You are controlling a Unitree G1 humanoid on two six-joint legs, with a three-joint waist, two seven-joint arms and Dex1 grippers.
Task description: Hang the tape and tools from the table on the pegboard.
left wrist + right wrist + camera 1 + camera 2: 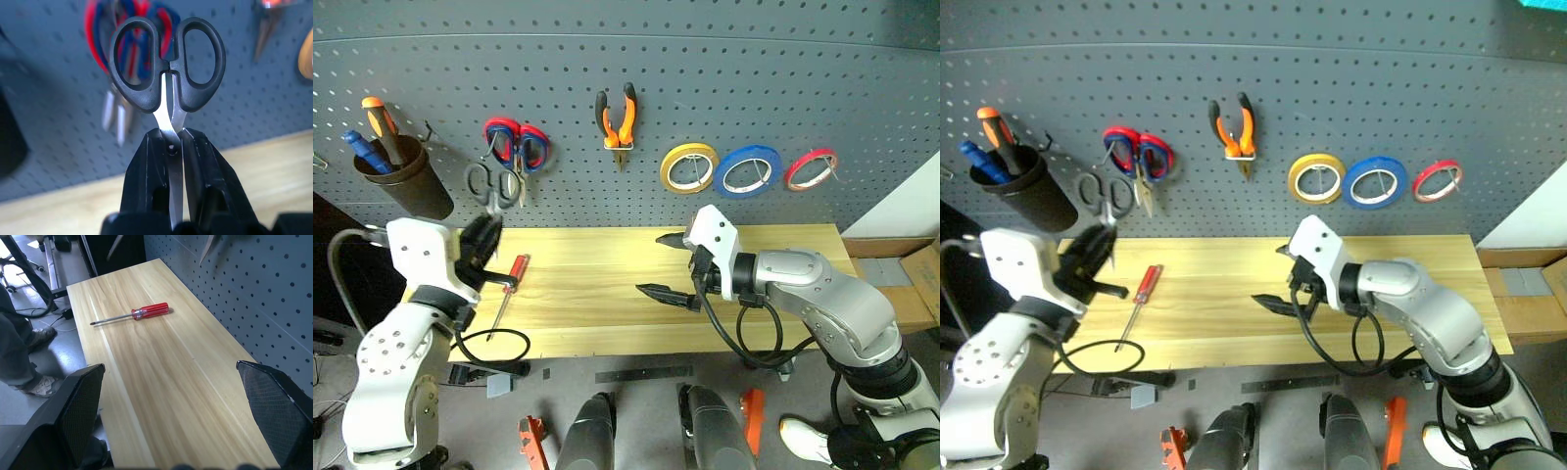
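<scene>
Left gripper [171, 147] clamps black-handled scissors [166, 73] by their silver blades; right gripper [671, 266] gapes wide.

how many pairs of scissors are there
2. The red-and-blue scissors hang on the pegboard. The black scissors are held by their blades in the left gripper, raised before the board just below the hanging pair.

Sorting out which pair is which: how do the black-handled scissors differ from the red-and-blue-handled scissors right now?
The black-handled scissors are clamped by their blades in the left gripper, handles up, in front of the pegboard; the red-and-blue-handled scissors hang on the pegboard, blades down. The black pair has plain black loops; the other has red loops with blue inside. The black pair looks smaller. Both have metal blades, the black pair's closed, the other's slightly open.
</scene>
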